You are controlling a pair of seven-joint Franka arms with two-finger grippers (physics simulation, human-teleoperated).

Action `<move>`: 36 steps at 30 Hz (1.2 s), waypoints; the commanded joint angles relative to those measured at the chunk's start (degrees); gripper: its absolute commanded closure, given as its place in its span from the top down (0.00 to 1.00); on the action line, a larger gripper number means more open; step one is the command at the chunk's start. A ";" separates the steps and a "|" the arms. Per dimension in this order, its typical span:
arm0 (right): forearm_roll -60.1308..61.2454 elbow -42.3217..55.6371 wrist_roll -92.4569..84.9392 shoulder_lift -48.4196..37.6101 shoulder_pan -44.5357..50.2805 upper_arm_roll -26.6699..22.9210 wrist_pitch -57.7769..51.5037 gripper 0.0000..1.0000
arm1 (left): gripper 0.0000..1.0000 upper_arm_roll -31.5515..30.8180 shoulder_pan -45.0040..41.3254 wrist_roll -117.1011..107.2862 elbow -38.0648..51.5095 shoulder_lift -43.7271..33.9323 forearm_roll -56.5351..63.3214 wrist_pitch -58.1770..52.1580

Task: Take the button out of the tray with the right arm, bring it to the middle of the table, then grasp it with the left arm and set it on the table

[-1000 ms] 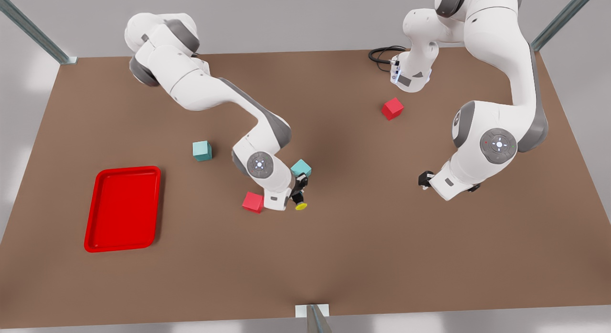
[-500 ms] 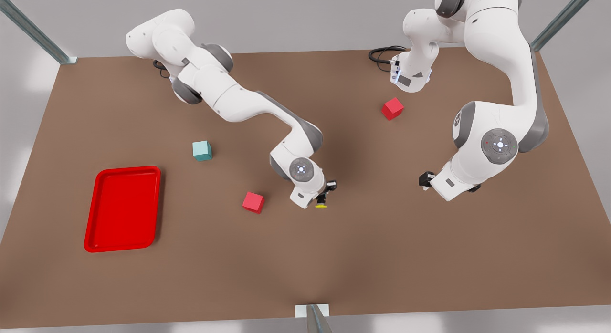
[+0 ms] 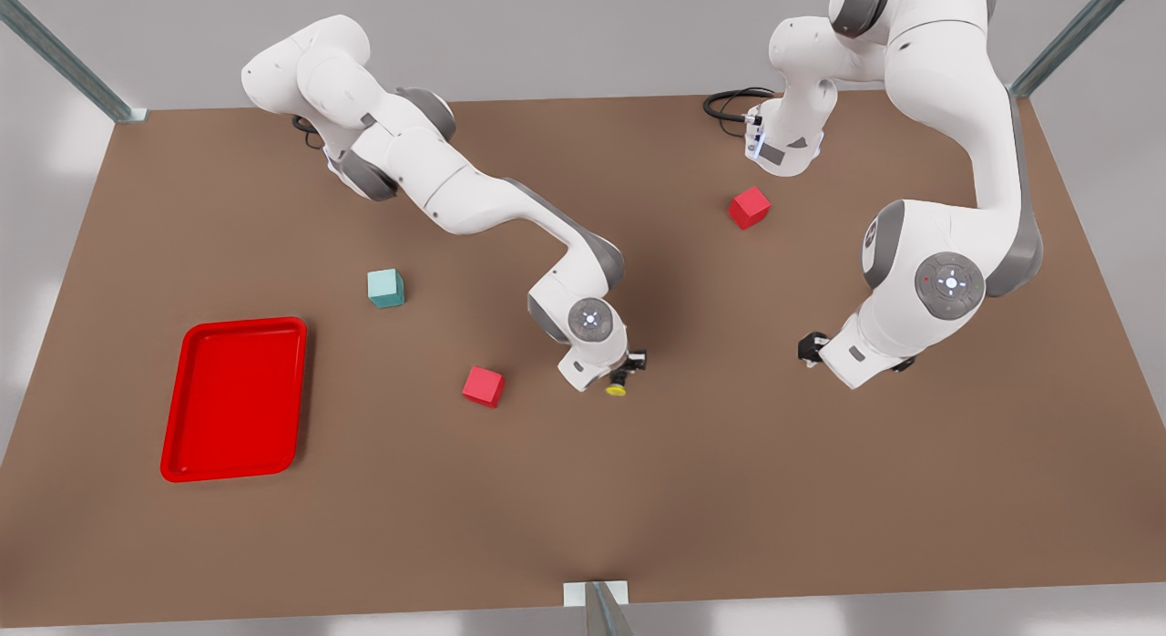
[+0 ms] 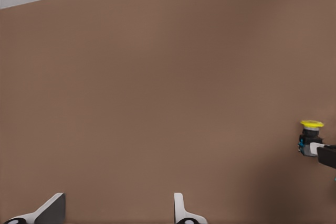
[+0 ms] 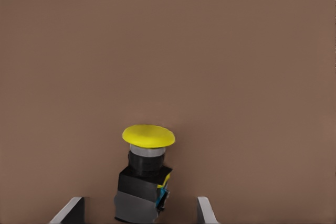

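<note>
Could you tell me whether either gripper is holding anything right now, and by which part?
The right gripper is open around the button's black base without holding it, yellow cap pointing away from the wrist. The left gripper is open and holds nothing.

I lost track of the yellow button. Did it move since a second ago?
Yes. The button has moved toward the front view's right, farther from the red cube.

No readable text, label, brand, number or sign appears on anything in these views.
</note>
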 commanded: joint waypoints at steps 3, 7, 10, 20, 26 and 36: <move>-0.21 -0.05 3.92 -1.59 -0.38 -0.08 0.10 1.00 | 1.00 -0.09 -0.10 -0.14 0.03 0.03 0.12 0.73; -8.47 -6.29 -6.54 -20.57 -4.33 0.63 -22.13 1.00 | 1.00 -0.44 -17.84 -20.18 2.66 5.39 -0.67 0.73; -3.02 -33.78 -27.44 -48.51 -21.90 2.21 -27.86 1.00 | 1.00 -0.44 -24.00 -26.07 11.10 16.99 -6.73 5.12; -10.67 -36.44 -47.41 -55.91 -36.33 2.21 -29.70 1.00 | 1.00 -0.35 -26.38 -23.43 -1.29 23.49 -4.54 28.06; -10.05 -36.35 -47.41 -55.91 -36.94 2.12 -29.79 1.00 | 1.00 -0.35 -26.64 -15.44 -1.73 24.11 -1.02 32.90; -9.70 -36.00 -47.41 -55.82 -37.12 2.12 -29.79 1.00 | 1.00 -0.53 -27.61 -14.73 -6.56 25.43 -1.46 32.90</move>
